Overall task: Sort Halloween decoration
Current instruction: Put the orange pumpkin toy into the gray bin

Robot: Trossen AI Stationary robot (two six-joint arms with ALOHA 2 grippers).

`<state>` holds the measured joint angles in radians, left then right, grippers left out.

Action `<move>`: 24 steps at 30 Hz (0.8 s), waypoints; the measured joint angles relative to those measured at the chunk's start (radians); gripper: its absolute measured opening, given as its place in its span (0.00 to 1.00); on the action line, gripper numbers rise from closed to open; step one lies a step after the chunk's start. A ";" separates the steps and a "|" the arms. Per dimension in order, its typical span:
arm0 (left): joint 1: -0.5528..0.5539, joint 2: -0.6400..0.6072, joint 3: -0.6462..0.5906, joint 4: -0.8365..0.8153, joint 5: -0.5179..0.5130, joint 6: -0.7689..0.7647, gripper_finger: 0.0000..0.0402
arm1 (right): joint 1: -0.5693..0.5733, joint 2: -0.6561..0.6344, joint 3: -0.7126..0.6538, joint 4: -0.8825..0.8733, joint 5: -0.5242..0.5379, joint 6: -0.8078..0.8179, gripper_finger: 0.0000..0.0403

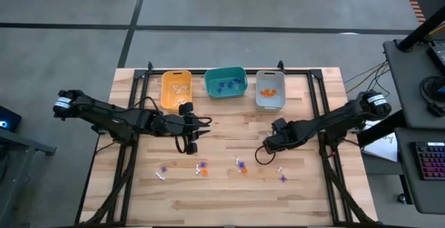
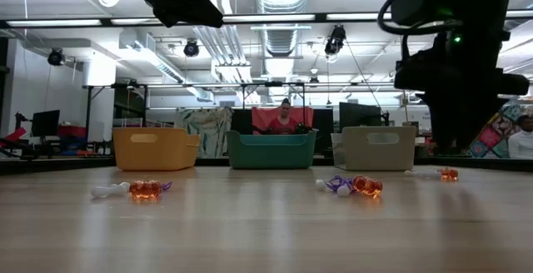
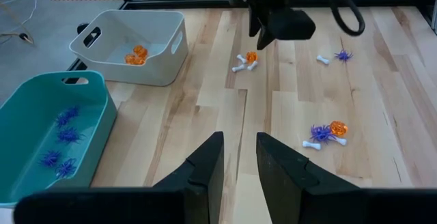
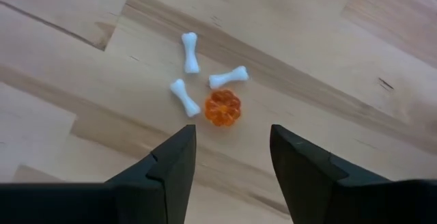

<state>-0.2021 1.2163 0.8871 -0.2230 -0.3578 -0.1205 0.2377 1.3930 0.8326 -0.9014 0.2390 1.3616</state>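
The Halloween decoration is a scatter of tiny trinkets on the wooden table. An orange pumpkin [image 4: 222, 108] and three white bones [image 4: 190, 52] lie together just below my right gripper [image 4: 232, 138], which points down, open and touching nothing. Further clusters lie near the front: a purple spider, pumpkin and bone [image 3: 326, 132], and others [image 1: 201, 167]. My left gripper [image 3: 239, 145] hovers left of centre [image 1: 189, 147], its fingers a little apart with nothing between them.
Three bins stand in a row at the far edge: yellow [image 1: 176, 89] with white pieces, teal [image 1: 225, 82] with purple spiders, grey [image 1: 270, 89] with orange pumpkins. A bone and a spider [image 1: 282, 174] lie near the right front. A desk with a keyboard stands to the table's right.
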 joint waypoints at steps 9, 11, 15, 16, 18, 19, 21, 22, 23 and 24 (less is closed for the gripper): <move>0.000 0.000 -0.016 0.006 0.000 0.000 0.17 | -0.052 0.038 -0.004 0.041 0.000 -0.059 0.44; 0.000 0.000 -0.021 0.007 0.000 0.000 0.17 | -0.062 0.038 -0.004 0.049 0.000 -0.071 0.44; 0.000 0.000 -0.023 0.011 0.000 0.000 0.17 | -0.069 0.038 -0.006 0.052 -0.002 -0.076 0.44; 0.000 0.000 -0.024 0.014 0.000 0.000 0.17 | -0.068 0.038 -0.008 0.054 -0.002 -0.074 0.44; 0.000 0.000 -0.024 0.015 0.000 0.000 0.17 | -0.068 0.038 -0.013 0.056 -0.003 -0.066 0.44; 0.000 0.000 -0.024 0.015 0.000 0.000 0.17 | -0.068 0.038 -0.018 0.056 -0.003 -0.061 0.44; 0.000 0.000 -0.025 0.015 0.000 0.000 0.17 | -0.068 0.038 -0.029 0.063 -0.006 -0.051 0.44; 0.000 0.000 -0.025 0.016 0.000 0.000 0.17 | -0.068 0.038 -0.037 0.075 -0.009 -0.047 0.44; 0.000 0.000 -0.026 0.016 0.000 0.000 0.17 | -0.068 0.038 -0.044 0.087 -0.011 -0.046 0.44; 0.000 0.000 -0.026 0.016 -0.001 0.000 0.17 | -0.068 0.038 -0.050 0.099 -0.011 -0.046 0.44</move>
<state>-0.2020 1.2163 0.8612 -0.2066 -0.3584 -0.1207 0.1696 1.4307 0.7826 -0.8021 0.2279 1.3159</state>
